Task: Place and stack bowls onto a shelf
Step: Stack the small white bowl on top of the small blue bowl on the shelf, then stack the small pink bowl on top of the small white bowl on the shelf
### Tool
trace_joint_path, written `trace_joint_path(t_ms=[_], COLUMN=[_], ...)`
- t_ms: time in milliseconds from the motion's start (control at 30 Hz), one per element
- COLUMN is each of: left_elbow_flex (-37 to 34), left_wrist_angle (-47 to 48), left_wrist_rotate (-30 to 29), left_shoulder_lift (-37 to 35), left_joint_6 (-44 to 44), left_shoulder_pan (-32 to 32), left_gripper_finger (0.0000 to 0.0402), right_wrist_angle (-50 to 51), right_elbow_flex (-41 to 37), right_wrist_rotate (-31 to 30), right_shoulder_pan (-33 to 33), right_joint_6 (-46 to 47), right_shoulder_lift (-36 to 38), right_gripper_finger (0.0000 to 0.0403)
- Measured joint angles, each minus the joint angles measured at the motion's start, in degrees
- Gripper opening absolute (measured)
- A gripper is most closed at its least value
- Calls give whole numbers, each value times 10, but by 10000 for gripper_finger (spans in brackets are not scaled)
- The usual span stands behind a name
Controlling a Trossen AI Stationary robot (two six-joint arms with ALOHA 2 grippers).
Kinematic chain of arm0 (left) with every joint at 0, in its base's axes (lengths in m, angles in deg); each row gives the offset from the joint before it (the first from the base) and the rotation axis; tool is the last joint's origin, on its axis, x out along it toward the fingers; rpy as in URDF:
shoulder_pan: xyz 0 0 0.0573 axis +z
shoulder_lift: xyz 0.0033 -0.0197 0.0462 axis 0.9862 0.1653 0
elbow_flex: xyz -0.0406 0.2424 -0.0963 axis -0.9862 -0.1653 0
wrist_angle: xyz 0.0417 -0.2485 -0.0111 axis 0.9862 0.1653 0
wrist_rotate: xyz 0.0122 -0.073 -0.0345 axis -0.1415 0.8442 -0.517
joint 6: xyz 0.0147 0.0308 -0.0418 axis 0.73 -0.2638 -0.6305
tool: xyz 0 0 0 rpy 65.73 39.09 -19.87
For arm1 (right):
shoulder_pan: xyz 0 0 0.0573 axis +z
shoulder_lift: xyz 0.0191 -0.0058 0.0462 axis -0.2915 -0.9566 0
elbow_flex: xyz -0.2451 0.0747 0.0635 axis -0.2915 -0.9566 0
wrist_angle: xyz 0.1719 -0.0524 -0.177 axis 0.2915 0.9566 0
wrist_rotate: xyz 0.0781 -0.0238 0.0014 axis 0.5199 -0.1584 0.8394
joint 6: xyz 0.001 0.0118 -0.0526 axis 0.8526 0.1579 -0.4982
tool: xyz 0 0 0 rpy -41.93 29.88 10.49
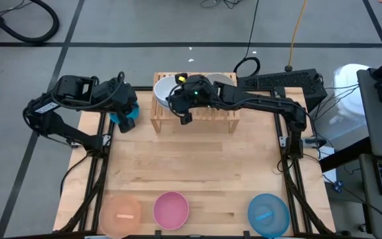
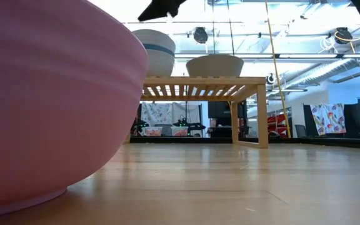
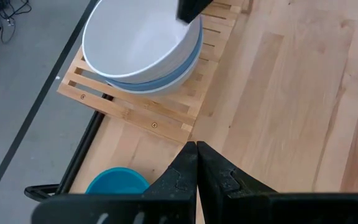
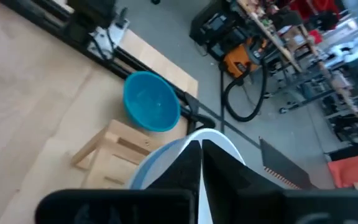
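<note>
The right gripper (image 1: pixel 186 114) is covering part of the white bowl (image 1: pixel 166 90) on the shelf (image 1: pixel 212 121). The pink bowl (image 2: pixel 42 94) is running off the low view's left edge. The peach bowl (image 1: pixel 120 216) is getting clipped by the high view's bottom edge.

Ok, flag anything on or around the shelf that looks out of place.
One teal bowl sits near the table's left edge beside the shelf, under the left arm, on the tabletop. On the shelf, the white-over-blue stack looks neatly nested.
</note>
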Motion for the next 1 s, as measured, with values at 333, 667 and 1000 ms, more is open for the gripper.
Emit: trace_joint_path(t_ms=[333,667,1000], left_elbow_flex=[0,0,-1], left_wrist_angle=[0,0,0], left_wrist_rotate=[0,14,64], left_shoulder_lift=[0,0,8], left_joint_6=[0,9,29], left_shoulder_pan=[0,0,0], left_gripper_finger=[3,3,23], right_wrist_angle=[-60,-20,110], right_elbow_flex=[-75,-44,-44], right_wrist_rotate=[-4,-47,-126], right_shoulder_pan=[-6,12,46], right_joint_6=[-28,-62,-8], right_shoulder_lift=[-1,101,257], right_gripper_finger=[1,0,0])
